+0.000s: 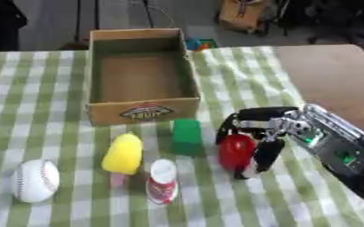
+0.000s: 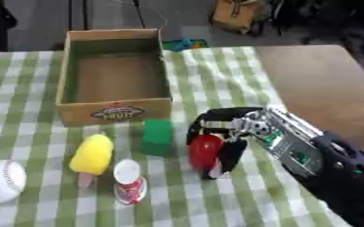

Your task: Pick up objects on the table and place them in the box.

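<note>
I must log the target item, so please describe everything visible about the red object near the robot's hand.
The red object is smooth, glossy and rounded, somewhat egg-shaped; what it is cannot be told. It stands on the green checked tablecloth, right of the green block. The right hand curls its black fingers around it from above and the right.

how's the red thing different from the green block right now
The red thing is rounded and glossy; the green block is flat-sided and matte. The right hand has its fingers curled round the red thing; the green block lies untouched beside it. Both sit on the checked cloth, in front of the box.
</note>
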